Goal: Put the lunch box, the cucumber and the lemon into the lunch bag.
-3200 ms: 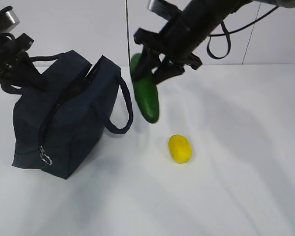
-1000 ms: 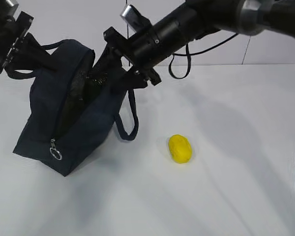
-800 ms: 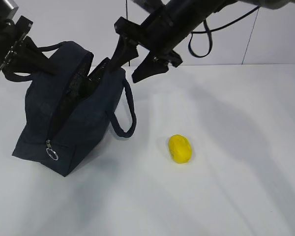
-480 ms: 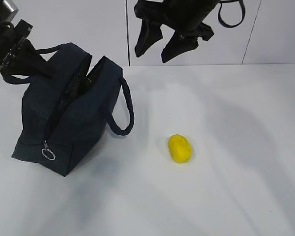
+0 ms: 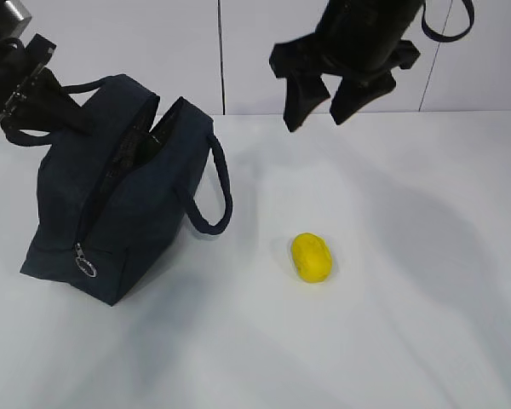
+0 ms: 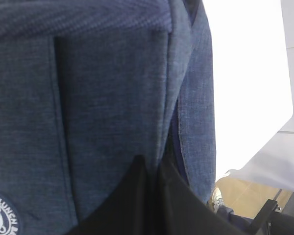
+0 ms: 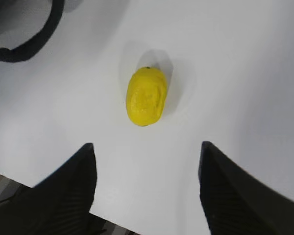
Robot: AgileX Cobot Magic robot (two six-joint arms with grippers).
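Note:
The navy lunch bag (image 5: 111,213) stands at the left with its top zipper open and its inside dark. My left gripper (image 5: 47,115) is shut on the bag's far side, holding that side up. In the left wrist view the closed fingers (image 6: 154,169) press against the blue fabric (image 6: 98,98). The yellow lemon (image 5: 312,257) lies alone on the table right of the bag. My right gripper (image 5: 317,119) hangs open and empty high above the table, with the lemon (image 7: 146,96) beyond its fingertips (image 7: 147,147). The cucumber and the lunch box are out of view.
The bag's near handle (image 5: 217,183) loops out toward the lemon, and it also shows in the right wrist view (image 7: 29,44). A silver ring pull (image 5: 86,267) hangs at the bag's front end. The white table (image 5: 409,324) stretches right and forward.
My right gripper came out of the bag's opening without the cucumber, rose and moved right, over the lemon's side. The bag settled back slightly. The left gripper kept its hold.

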